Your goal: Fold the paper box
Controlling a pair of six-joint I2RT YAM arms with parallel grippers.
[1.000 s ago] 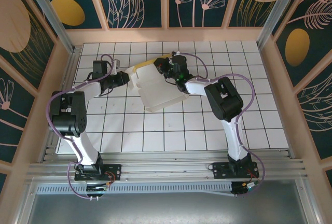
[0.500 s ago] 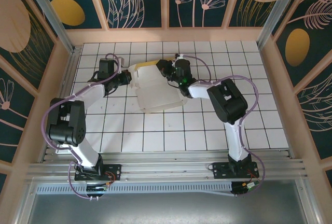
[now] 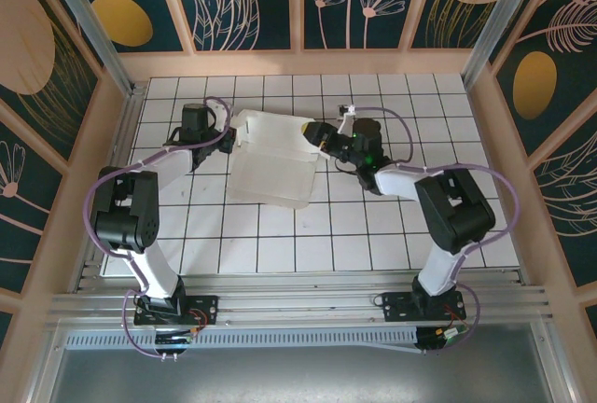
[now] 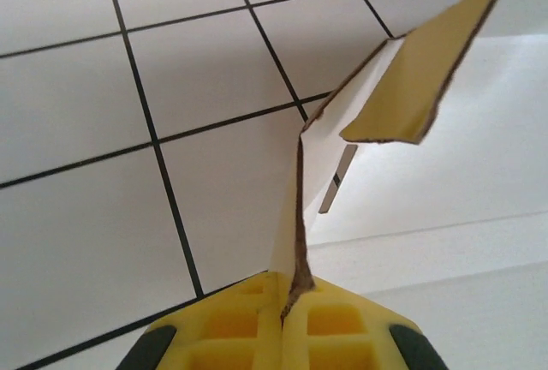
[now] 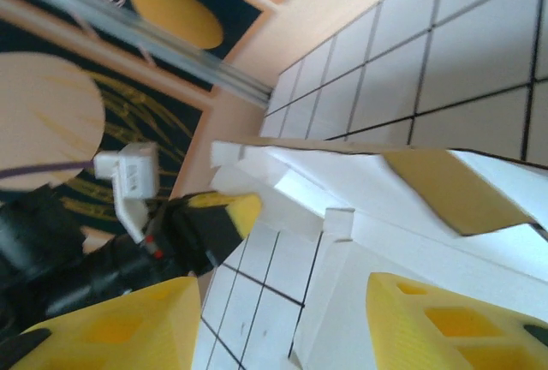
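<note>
Step in hand, by my judgement: mid-fold, re-gripping. The paper box (image 3: 272, 165) lies pale side up on the desk (image 3: 373, 226), between my two claws. The left claw (image 4: 287, 301) is pinched tight on the card's edge. The right claw (image 5: 282, 319) stands with jaws apart and empty, a yellow-backed flap just ahead of it. Next move calls for the right claw to take that flap and turn it over while the left anchors the card.

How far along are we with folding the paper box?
Done: little. The thin card box blank, white face up, lies largely spread on the tiled table, with a yellow-backed flap raised. In hand: the left gripper is shut on the blank's left edge; the right gripper is open beside its right edge. Left: nearly all the folding; it is no flat yellow rectangle yet.
</note>
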